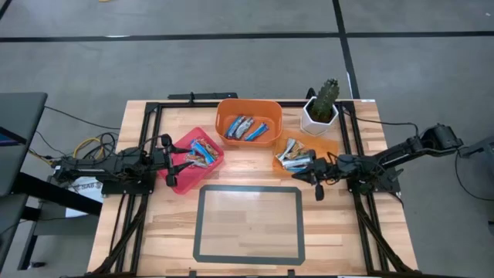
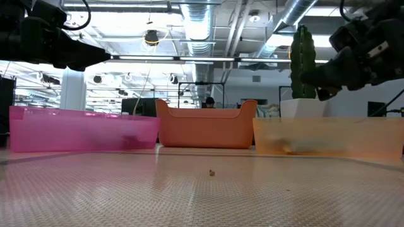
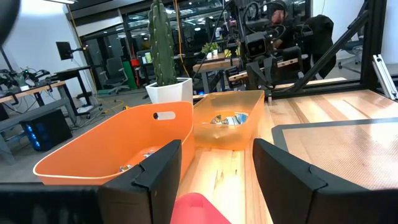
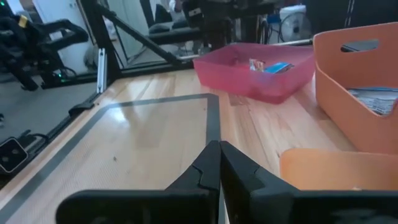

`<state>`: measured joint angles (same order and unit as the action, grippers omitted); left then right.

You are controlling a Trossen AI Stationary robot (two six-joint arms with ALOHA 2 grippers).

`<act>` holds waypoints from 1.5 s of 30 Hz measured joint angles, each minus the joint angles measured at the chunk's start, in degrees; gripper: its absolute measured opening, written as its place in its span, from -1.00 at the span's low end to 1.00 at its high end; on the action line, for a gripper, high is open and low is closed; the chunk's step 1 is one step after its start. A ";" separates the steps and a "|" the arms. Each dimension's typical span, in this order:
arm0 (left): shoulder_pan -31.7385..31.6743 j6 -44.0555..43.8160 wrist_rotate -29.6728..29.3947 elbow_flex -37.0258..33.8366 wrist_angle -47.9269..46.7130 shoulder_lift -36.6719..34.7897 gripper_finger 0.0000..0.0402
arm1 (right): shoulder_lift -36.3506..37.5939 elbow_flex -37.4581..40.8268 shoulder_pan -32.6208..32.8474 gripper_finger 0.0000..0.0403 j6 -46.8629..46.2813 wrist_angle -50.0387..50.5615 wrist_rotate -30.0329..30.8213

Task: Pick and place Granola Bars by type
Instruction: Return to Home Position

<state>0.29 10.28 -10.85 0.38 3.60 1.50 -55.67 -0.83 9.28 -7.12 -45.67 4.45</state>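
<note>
The left gripper [image 3: 216,162] shows its fingers spread wide in its wrist view; only the high view places it over the near rim of the pink bin [image 1: 189,179], with granola bars [image 1: 202,152] just ahead of it. The right gripper [image 4: 217,152] is pressed together, holding nothing, beside the pale orange tray [image 1: 328,147]. More bars lie in that tray and in the orange bin [image 1: 248,101] beyond, while the low view shows only bin walls.

On the table [image 1: 154,224], left bin [image 1: 181,185], middle bin [image 1: 248,103], right bin [image 1: 328,144] abreast, granola bars [image 1: 247,129] inside each. Behind the right bin, potted cactus [image 1: 324,96]. Before all three, framed mat [image 1: 248,224].
</note>
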 joint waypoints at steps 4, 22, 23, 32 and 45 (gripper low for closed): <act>0.00 0.01 -0.02 -0.02 0.00 0.00 -0.04 | 0.34 0.42 0.48 -1.00 0.24 0.68 0.00; -0.01 0.02 -0.02 -0.01 0.00 0.00 -0.04 | 19.45 0.47 0.33 -1.00 2.61 23.69 -0.04; 0.00 0.00 -0.02 -0.01 0.00 0.00 -0.04 | 21.05 0.47 0.33 -1.00 2.61 26.01 -0.04; -0.02 0.00 0.00 -0.02 0.00 0.00 -0.04 | 34.90 0.49 0.33 -1.00 2.59 42.96 -3.28; 0.00 0.01 -0.02 0.00 0.00 -0.02 -0.04 | 40.39 0.47 -0.35 -1.00 2.61 44.97 -4.15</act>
<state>0.29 10.29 -10.87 0.38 3.60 1.48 -15.28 -0.36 8.92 -4.51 -0.70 0.30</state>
